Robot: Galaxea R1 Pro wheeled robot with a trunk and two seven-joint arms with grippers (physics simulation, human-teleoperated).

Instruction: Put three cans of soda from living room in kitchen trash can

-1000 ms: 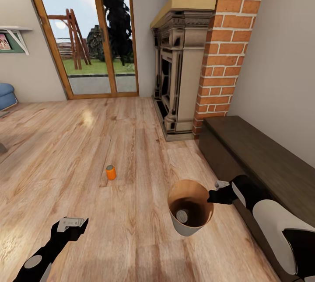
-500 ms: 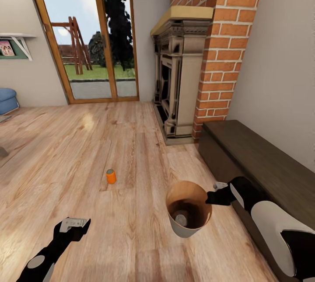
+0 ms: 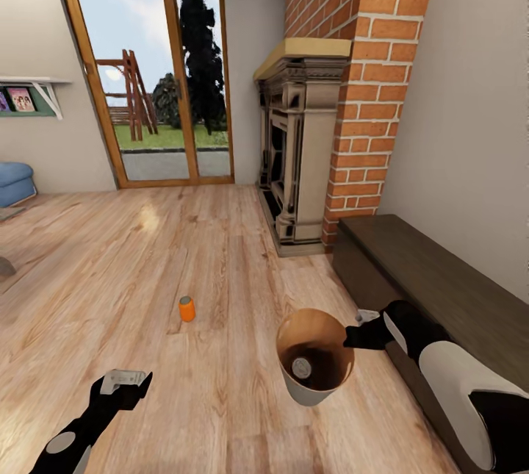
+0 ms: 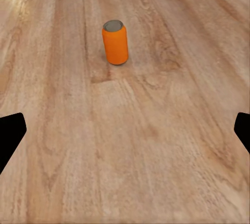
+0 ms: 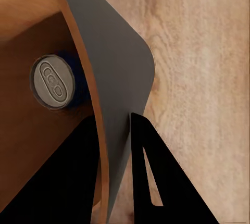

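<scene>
Light wood floor fills the room, brick fireplace and glass patio door at back, dark low bench along the right wall. Trash can: round, tapered, grey outside, tan rim, brown inside, held up off the floor. Right gripper clamped on its rim, one finger inside the wall, one outside. Dark blue soda can, grey top, inside the bucket. Orange soda can upright on the floor, well ahead of the left gripper, whose fingers are spread, holding nothing.
</scene>
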